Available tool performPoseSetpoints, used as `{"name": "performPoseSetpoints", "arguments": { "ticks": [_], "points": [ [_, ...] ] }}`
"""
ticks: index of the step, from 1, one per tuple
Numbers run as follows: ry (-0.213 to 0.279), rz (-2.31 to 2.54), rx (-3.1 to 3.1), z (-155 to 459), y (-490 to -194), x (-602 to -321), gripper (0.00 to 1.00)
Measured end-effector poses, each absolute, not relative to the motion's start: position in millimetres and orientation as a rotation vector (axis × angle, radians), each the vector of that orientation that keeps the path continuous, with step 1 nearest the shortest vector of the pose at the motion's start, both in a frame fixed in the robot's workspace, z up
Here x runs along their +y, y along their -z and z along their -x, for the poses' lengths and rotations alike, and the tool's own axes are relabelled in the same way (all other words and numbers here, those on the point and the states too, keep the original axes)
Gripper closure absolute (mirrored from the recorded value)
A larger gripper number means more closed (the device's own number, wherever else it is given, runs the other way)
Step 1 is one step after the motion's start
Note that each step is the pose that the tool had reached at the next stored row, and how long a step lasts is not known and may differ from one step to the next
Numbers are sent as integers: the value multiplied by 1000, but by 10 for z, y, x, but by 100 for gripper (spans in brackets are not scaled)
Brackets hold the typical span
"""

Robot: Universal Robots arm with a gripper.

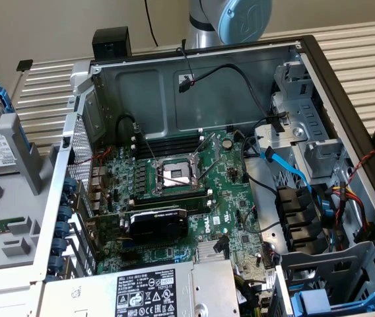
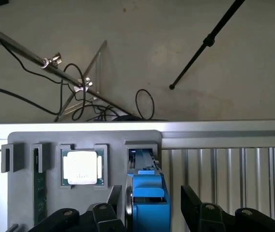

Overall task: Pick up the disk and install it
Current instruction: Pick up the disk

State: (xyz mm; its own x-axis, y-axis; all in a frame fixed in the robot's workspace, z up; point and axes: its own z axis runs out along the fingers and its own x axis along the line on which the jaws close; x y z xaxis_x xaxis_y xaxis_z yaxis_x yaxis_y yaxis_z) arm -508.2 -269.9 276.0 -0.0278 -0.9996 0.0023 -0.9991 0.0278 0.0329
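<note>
This is a robotics lab or test workshop set up for computer assembly. An open grey metal computer case lies on a slatted aluminium worktop, with its green motherboard exposed. A silver-and-blue robot arm joint rises behind the case. A grey moulded parts fixture on the worktop holds loose components in fitted pockets. Beyond the worktop's edge, a bare concrete floor carries a black stand leg, a clamped metal rod and loose black cables.
</note>
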Motion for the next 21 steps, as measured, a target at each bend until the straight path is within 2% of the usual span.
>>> {"name": "performPoseSetpoints", "arguments": {
  "ticks": [13,14,16,17,18,21],
  "points": [
    [27,-2167,-2235,5082,-2755,-2699,40],
    [27,-2167,-2236,5082,-2754,-2699,42],
    [26,-2167,-2236,5082,-2754,-2699,55],
    [26,-2167,-2236,5082,-2754,-2699,55],
    [26,-2167,-2236,5082,-2754,-2699,61],
    [26,-2167,-2236,5084,-2754,-2700,62]
  ]
}}
